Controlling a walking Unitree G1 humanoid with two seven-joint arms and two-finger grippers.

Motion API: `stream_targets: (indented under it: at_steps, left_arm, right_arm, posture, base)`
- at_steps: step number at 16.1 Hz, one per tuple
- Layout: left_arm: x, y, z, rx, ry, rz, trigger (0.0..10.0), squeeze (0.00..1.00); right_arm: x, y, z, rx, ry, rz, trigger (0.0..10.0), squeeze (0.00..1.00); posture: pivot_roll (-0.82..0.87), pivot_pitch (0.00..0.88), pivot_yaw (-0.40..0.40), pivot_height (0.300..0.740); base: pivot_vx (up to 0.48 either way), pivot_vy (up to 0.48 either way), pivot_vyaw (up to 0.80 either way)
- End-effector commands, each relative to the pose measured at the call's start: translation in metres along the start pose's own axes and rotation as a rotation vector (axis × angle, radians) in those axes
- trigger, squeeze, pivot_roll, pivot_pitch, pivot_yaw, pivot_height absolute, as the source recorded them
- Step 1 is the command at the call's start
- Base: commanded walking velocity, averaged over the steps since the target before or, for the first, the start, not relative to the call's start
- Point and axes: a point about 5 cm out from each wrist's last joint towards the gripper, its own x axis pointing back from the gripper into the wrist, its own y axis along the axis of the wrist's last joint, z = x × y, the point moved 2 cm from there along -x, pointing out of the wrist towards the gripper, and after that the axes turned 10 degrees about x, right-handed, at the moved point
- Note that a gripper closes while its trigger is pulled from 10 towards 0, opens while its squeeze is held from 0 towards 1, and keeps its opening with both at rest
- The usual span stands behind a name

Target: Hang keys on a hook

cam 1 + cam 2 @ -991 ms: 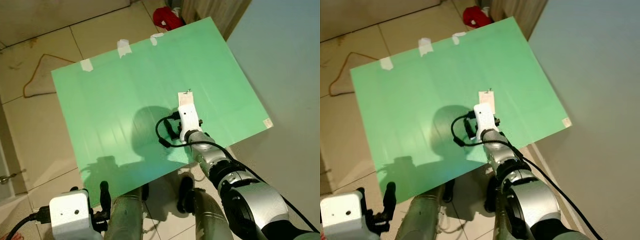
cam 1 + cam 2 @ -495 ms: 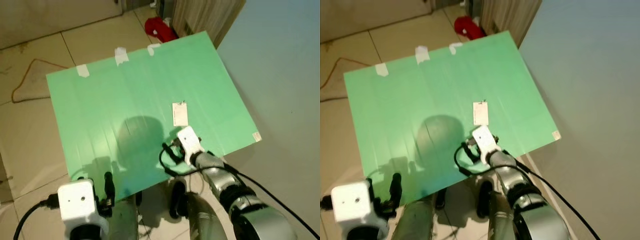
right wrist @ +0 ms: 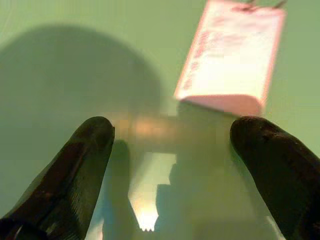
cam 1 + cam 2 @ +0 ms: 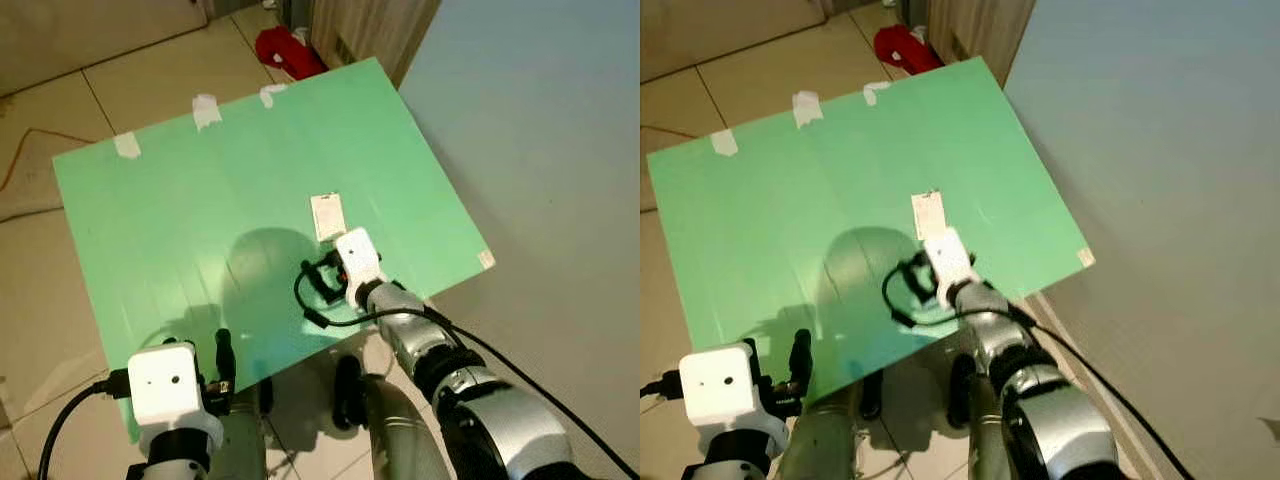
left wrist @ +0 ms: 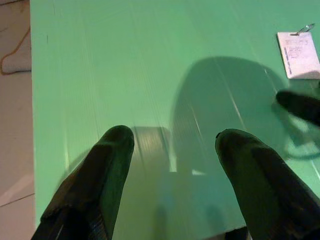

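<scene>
The right gripper [image 3: 170, 135], fingers spread wide and empty, pointed at the white tag [image 4: 327, 216] lying just beyond on the green board [image 4: 180, 200].

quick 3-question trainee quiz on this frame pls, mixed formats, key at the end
1. True or false: the right claw is shut on the white tag.
2. Multiple choice: the white tag lies on A) the tiled floor, B) the green board, C) the red cloth.
3. Fill in: the left claw hangs with its fingers ____ over the near part of the green board.

Key
1. False. Its fingers are spread, with the white tag just ahead of them.
2. B. It sits near the middle of the board, a small metal clip at its far end.
3. Open.
</scene>
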Motion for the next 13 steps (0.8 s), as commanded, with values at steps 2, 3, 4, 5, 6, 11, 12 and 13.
stream_targets:
  at_steps: [2,3,4,5,6,11,12,13]
  left_arm:
    - [0.005,-0.009,-0.004,0.033,0.013,0.045,10.0,0.00]
    - [0.005,-0.009,-0.004,0.032,0.014,0.045,10.0,0.00]
    - [0.007,-0.009,-0.004,0.031,0.015,0.046,10.0,0.00]
    - [0.008,-0.010,-0.003,0.029,0.016,0.048,10.0,0.00]
    - [0.010,-0.010,-0.004,0.027,0.015,0.051,10.0,0.00]
    - [0.026,-0.009,0.002,0.013,0.040,0.085,10.0,0.00]
    - [0.030,-0.009,0.004,0.010,0.046,0.093,10.0,0.00]
    - [0.035,-0.009,0.005,0.007,0.049,0.101,10.0,0.00]
  right_arm:
    - [-0.003,-0.001,0.001,-0.048,-0.031,0.038,10.0,0.00]
    - [-0.005,0.004,0.000,-0.050,-0.043,0.031,10.0,0.00]
    - [-0.007,0.009,-0.001,-0.050,-0.056,0.025,10.0,0.00]
    - [-0.008,0.012,-0.003,-0.047,-0.075,0.025,10.0,0.00]
    - [-0.009,0.013,-0.003,-0.052,-0.089,0.035,10.0,0.00]
    - [-0.005,-0.009,0.004,-0.068,-0.091,0.156,10.0,0.00]
    - [-0.004,-0.013,0.005,-0.068,-0.092,0.175,10.0,0.00]
    - [-0.003,-0.017,0.007,-0.049,-0.084,0.188,10.0,0.00]
  posture:
    - [0.44,0.423,-0.110,0.740]
    - [0.44,0.422,-0.109,0.740]
    - [0.45,0.421,-0.105,0.740]
    - [0.45,0.423,-0.101,0.740]
    - [0.46,0.428,-0.094,0.740]
    - [0.53,0.480,-0.057,0.740]
    - [0.54,0.485,-0.053,0.740]
    - [0.56,0.502,-0.039,0.740]
  base:
    - [0.000,0.000,0.00]
    - [0.000,0.000,0.00]
    - [0.000,0.000,0.00]
    - [0.000,0.000,0.00]
    - [0.000,0.000,0.00]
    - [0.000,0.000,0.00]
    - [0.000,0.000,0.00]
    - [0.000,0.000,0.00]
